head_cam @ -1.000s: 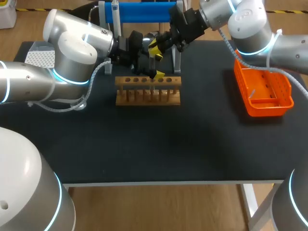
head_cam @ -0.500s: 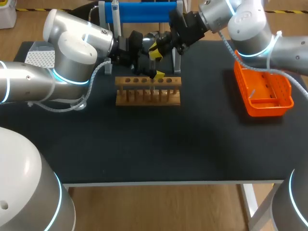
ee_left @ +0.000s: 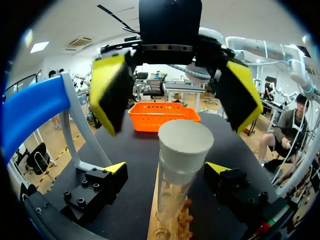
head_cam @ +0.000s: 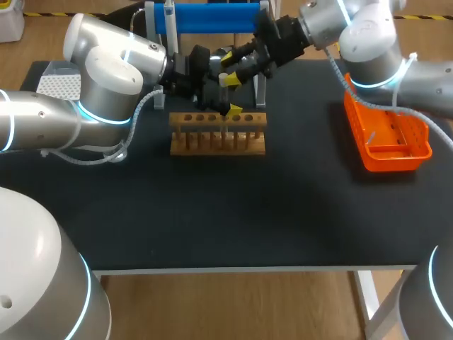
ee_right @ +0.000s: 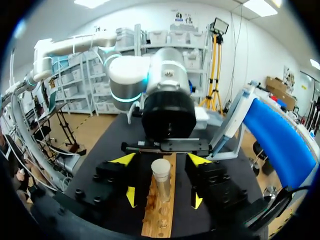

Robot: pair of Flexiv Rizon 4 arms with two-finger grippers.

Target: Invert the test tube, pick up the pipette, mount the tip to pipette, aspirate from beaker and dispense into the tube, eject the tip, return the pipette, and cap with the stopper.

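Note:
A clear test tube (ee_left: 172, 192) stands upright in the wooden rack (head_cam: 218, 136), with a pale stopper (ee_left: 185, 145) seated in its mouth. My left gripper (ee_left: 167, 167) is open, a finger on either side of the tube below the stopper, not touching it. My right gripper (ee_left: 175, 95) hangs level with the stopper, open, its yellow tips wide of it. From the right wrist, the stopper (ee_right: 161, 167) sits between my right gripper's (ee_right: 161, 159) fingers, with my left gripper (ee_right: 163, 197) lower on the tube. In the head view both grippers meet over the rack's middle (head_cam: 226, 85).
An orange basket (head_cam: 388, 134) lies at the right of the table. A blue-topped stand (head_cam: 205, 18) rises behind the rack. A white perforated box (head_cam: 56, 85) sits at the far left behind my left arm.
My right gripper has opened, let go of the stopper and drawn back a little; the stopper stays on the tube. The left arm has not moved.

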